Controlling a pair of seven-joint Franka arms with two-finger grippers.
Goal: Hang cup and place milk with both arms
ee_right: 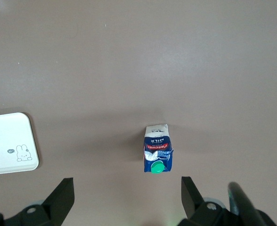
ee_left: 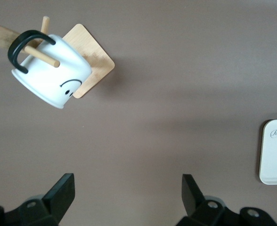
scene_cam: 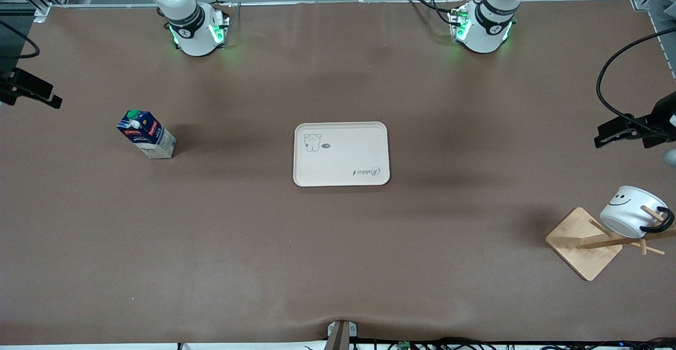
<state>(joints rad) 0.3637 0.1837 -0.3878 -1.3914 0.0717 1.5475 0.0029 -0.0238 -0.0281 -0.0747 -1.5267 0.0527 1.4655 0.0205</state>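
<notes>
The white cup (scene_cam: 628,210) with its black smiley face hangs tilted by its black handle on a peg of the wooden rack (scene_cam: 583,244), at the left arm's end of the table. In the left wrist view the cup (ee_left: 51,77) is well clear of my left gripper (ee_left: 128,193), which is open and holds nothing. My left gripper (scene_cam: 612,131) hovers over bare table beside the rack. The milk (scene_cam: 147,134), dark blue with a green cap, stands upright toward the right arm's end. My right gripper (ee_right: 127,193) is open and empty, with the milk (ee_right: 157,155) well below its fingertips.
A cream tray (scene_cam: 341,153) with a rabbit drawing lies flat mid-table, between the milk and the rack. Its corners show as the tray (ee_left: 275,153) in the left wrist view and the tray (ee_right: 10,143) in the right. A black cable loops above the left gripper.
</notes>
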